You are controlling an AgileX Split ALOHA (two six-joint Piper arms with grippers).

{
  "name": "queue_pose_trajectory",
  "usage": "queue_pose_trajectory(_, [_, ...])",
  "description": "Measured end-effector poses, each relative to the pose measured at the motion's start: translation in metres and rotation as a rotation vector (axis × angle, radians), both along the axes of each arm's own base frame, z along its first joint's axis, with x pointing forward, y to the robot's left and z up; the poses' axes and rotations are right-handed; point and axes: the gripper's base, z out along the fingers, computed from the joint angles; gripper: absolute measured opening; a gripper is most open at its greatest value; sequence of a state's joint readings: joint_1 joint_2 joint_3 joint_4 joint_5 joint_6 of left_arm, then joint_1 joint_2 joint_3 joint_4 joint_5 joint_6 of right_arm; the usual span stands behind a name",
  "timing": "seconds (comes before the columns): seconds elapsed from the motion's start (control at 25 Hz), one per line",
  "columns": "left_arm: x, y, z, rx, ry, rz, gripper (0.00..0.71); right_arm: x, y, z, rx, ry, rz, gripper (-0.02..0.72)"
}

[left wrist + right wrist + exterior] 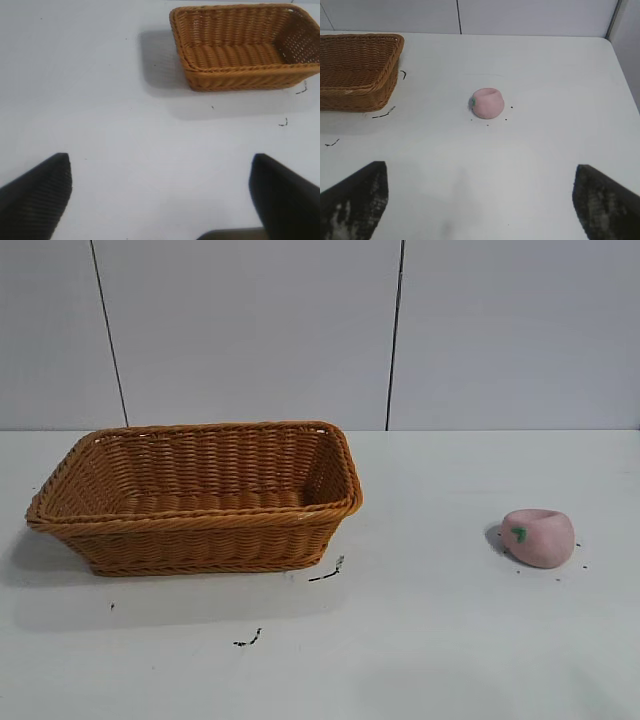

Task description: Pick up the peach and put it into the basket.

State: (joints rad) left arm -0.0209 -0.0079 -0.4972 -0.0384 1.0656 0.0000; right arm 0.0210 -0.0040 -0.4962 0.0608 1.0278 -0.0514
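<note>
The pale-pink peach (539,537) with a green leaf mark rests on the white table at the right, well apart from the orange-brown wicker basket (200,525) at the left. Neither arm shows in the exterior view. In the right wrist view the peach (487,103) lies some way ahead of my right gripper (480,172), which is open wide and holds nothing; the basket's corner (357,75) shows off to one side. My left gripper (161,162) is also open and holds nothing, with the basket (245,75) farther ahead of it.
Small dark marks (328,571) and specks (248,640) dot the table (420,640) in front of the basket. A pale panelled wall (300,330) rises behind the table. The table's side edge (625,75) runs well away from the peach in the right wrist view.
</note>
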Motion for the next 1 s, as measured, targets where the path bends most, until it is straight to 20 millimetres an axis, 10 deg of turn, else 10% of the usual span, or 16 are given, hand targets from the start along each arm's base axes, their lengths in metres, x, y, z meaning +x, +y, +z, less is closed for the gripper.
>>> queue_pose_trajectory(0.52, [0.000,0.000,0.000,0.000,0.000,0.000,0.693,0.012,0.000,0.016,0.000,-0.004,-0.004,0.695])
queue_pose_trajectory(1.0, [0.000,0.000,0.000,0.000,0.000,0.000,0.693,0.173,0.003,0.038,-0.015,0.456,-0.011,0.695])
